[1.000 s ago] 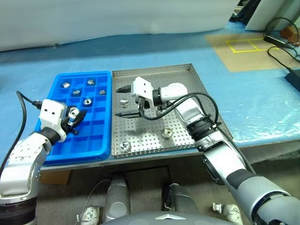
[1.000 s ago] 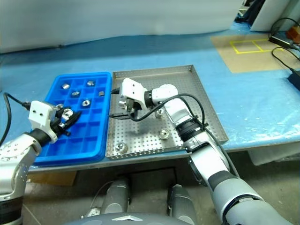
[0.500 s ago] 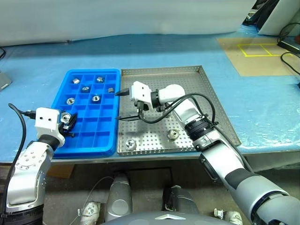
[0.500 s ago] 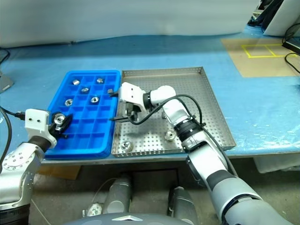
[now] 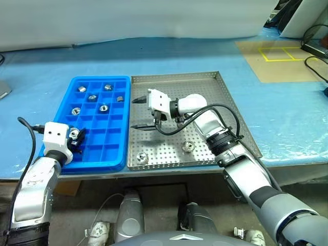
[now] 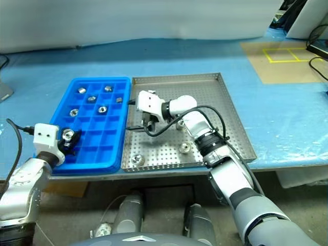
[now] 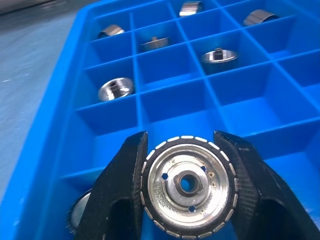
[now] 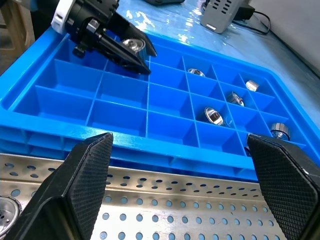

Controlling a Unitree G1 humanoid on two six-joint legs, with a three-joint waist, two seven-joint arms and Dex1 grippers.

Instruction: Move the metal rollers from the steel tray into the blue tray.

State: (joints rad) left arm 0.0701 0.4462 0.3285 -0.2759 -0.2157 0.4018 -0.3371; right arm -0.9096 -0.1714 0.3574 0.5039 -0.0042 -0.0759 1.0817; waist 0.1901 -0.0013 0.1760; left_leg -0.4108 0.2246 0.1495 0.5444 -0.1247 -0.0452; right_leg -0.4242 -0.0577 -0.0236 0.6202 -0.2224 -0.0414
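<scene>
Left gripper [image 5: 76, 139] holds a roller [image 7: 187, 183] over the blue tray [image 5: 114, 154].
Right gripper [image 5: 138, 114] gapes wide above the steel tray [image 5: 225, 110]; two rollers [image 5: 188, 147] lie near.

The left pincer [image 5: 77, 139] grips a metal roller [image 5: 74, 134] over the blue tray's [image 5: 115, 160] near-left corner; the right pincer [image 5: 137, 113] gapes above the steel tray [image 5: 225, 95].

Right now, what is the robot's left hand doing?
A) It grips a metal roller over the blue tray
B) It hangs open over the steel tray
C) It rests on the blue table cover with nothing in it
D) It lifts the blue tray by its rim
A: the left hand has its two black fingers closed on a round metal roller, held over the near compartments of the blue tray.
</scene>
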